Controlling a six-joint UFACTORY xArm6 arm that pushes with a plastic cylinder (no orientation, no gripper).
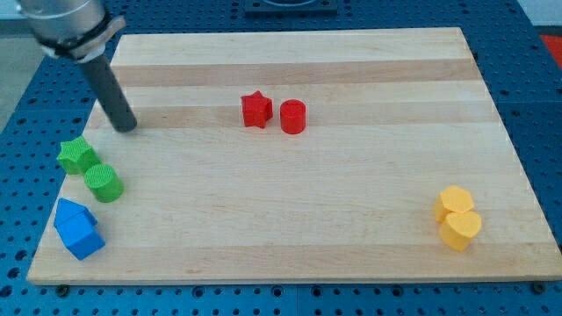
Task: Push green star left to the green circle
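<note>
Nearest the view's bottom, well below my tip (127, 127) and slightly toward the view's left, lie two touching blue blocks, a triangle and a cube. Next up, below the tip and a little to its left, sits the green circle (104, 183). The green star (77, 155) lies just beside it, up and to the left; the two appear to touch or nearly so, which suggests the task is close to done or done. The star is the block nearest the tip, lying down and to the left of it, apart from it.

The rod has no jaws and holds nothing; its tip rests on the wooden board (351, 228) clear of every block.

If any push remains, it calls for short, slow strokes. The star sits near the board's left edge, so a hard shove from the right risks sending it off the board. Contact should be made on the star's side away from the circle's left flank, and the circle itself should not be struck.

The star has no clear long axis; it lies flat, and which way its arms point cannot be told exactly.

Farther off, to the tip's right at about its height, stand a red star (255, 110) and red cylinder (293, 117). Two yellow blocks (457, 218) lie far right and below.
</note>
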